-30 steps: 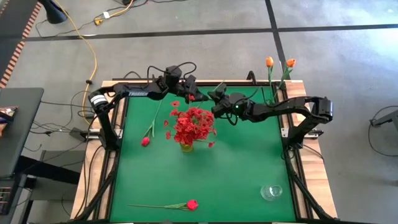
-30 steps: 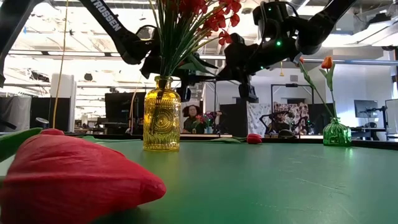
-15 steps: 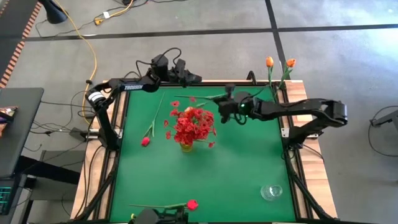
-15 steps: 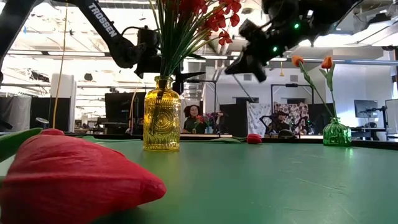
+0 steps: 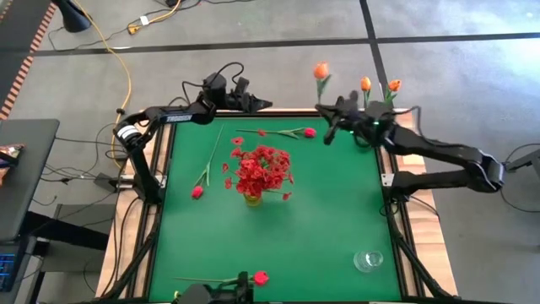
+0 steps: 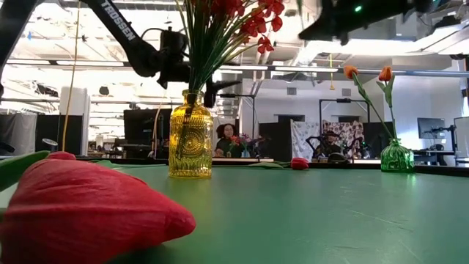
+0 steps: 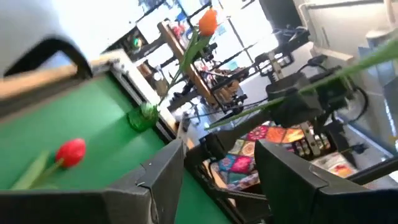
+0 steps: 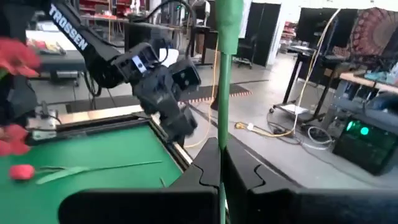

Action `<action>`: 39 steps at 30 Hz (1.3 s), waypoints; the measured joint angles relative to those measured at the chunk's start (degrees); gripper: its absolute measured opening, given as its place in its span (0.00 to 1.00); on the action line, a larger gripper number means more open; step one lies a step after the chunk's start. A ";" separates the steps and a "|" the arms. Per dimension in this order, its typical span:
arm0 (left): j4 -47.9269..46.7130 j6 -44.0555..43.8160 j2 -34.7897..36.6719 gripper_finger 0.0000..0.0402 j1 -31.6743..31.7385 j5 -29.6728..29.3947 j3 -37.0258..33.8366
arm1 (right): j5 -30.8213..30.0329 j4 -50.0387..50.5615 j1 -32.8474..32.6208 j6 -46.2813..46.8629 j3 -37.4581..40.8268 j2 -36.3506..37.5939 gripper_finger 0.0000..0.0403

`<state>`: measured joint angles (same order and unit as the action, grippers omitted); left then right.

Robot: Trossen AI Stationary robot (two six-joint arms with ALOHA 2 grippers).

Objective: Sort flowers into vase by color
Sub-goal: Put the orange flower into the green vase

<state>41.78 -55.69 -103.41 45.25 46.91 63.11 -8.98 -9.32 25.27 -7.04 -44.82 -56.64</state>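
My right gripper (image 5: 327, 127) is high over the table's far edge, left of the green vase (image 6: 396, 157), and is shut on an orange-budded flower (image 5: 321, 71). Two orange tulips (image 5: 365, 84) stand in that green vase. My left gripper (image 5: 260, 104) hangs open over the far edge, touching nothing. Bushy red sprigs (image 5: 263, 169) stand in the yellow vase (image 6: 190, 136) at mid table. A red-pink tulip (image 5: 309, 132) lies flat near the far edge. Another (image 5: 197, 192) lies on the left, and a third (image 5: 260, 277) at the near edge. My right gripper pinches the orange flower's thin green stem (image 8: 219, 134) between its two shut fingers, which lie across the stem. The stem (image 8: 225, 25) runs straight on past the fingertips. The flower is lifted clear of the table, its bud (image 5: 321, 71) beyond the far edge in the high view.
A clear glass vessel (image 5: 368, 260) stands near the table's near right corner. Wooden rails (image 5: 169, 143) and arm mounts frame the green mat. The mat's middle right is bare green (image 5: 321, 219). A person sits in the room behind (image 6: 223, 136).
My right gripper rose from beside the red sprigs and moved toward the far right corner, carrying the orange flower up clear. My left gripper drew back from the bouquet to the far edge. The red-pink tulip near the far edge came into view on the mat.
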 joint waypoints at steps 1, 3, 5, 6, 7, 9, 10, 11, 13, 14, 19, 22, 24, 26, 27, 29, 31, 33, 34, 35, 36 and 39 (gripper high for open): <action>0.00 1.13 0.80 0.46 0.00 -0.77 -0.03 | 0.01 2.03 0.00 0.97 0.00 1.78 0.07; -0.15 3.36 3.01 0.46 0.00 -3.21 -1.06 | 0.06 6.44 0.00 2.75 0.27 5.26 0.07; -0.25 5.81 5.82 0.46 0.21 -7.03 -2.96 | 0.07 9.62 -0.03 4.58 1.69 8.90 0.07; -1.07 7.19 7.45 0.46 0.43 -8.45 -4.23 | 0.09 11.01 -0.08 5.56 2.58 10.75 0.07; -2.12 8.75 9.02 0.46 0.62 -9.86 -5.29 | 0.03 11.86 -0.11 6.45 3.71 12.61 0.07; -5.38 11.92 12.74 0.46 1.11 -11.95 -8.02 | -0.90 12.39 -0.15 8.68 6.39 16.50 0.07; -7.43 13.58 14.49 0.46 1.22 -12.80 -9.26 | -1.74 12.59 -0.13 9.38 7.74 18.38 0.07; -9.42 15.22 16.37 0.46 1.21 -13.53 -10.55 | -2.85 12.49 -0.13 9.99 8.95 20.24 0.07; -12.88 17.84 20.36 0.46 1.14 -14.69 -13.70 | -5.56 12.69 -0.16 10.25 11.24 24.13 0.07; -13.97 18.87 22.23 0.46 1.03 -15.32 -15.15 | -6.95 12.71 -0.14 10.25 12.10 25.68 0.07; -15.10 20.37 31.54 0.46 -0.49 -21.27 -22.98 | -14.09 18.23 0.02 10.20 14.34 32.67 0.07; -15.33 19.78 35.86 0.46 -2.38 -25.31 -26.99 | -17.72 23.42 0.02 10.21 14.34 35.51 0.07; -15.54 19.63 38.11 0.46 -3.64 -27.10 -29.36 | -19.43 25.16 0.00 10.21 14.34 36.92 0.07; -15.46 19.49 39.51 0.46 -4.79 -29.05 -31.19 | -21.20 26.27 0.00 10.23 14.34 37.96 0.07; -15.58 19.09 40.07 0.46 -5.23 -29.77 -32.06 | -22.48 27.10 0.00 10.15 14.34 38.28 0.07; -15.33 18.35 40.76 0.46 -6.05 -31.22 -33.32 | -25.46 28.83 0.00 10.13 14.34 38.86 0.07; -15.46 17.72 40.93 0.46 -6.57 -31.78 -34.06 | -28.10 30.32 0.00 10.09 14.34 39.26 0.07; -15.67 17.42 40.87 0.46 -6.98 -31.84 -34.36 | -30.15 30.76 0.00 10.04 14.32 39.30 0.07; -15.52 17.41 40.87 0.46 -7.13 -31.93 -34.36 | -31.00 31.07 0.00 10.04 14.32 39.27 0.07; -15.26 17.43 40.87 0.46 -7.39 -32.31 -34.34 | -31.86 31.43 0.00 9.94 14.32 39.24 0.07; -15.22 17.43 40.87 0.46 -7.54 -32.65 -34.34 | -32.72 31.61 0.00 9.45 14.32 39.08 0.07; -15.30 17.47 40.84 0.46 -7.65 -32.89 -34.34 | -35.65 29.18 0.00 8.68 16.08 39.15 0.07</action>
<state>26.48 -38.22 -62.57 37.60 14.02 28.77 -44.63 19.86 25.28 1.64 -28.74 -17.49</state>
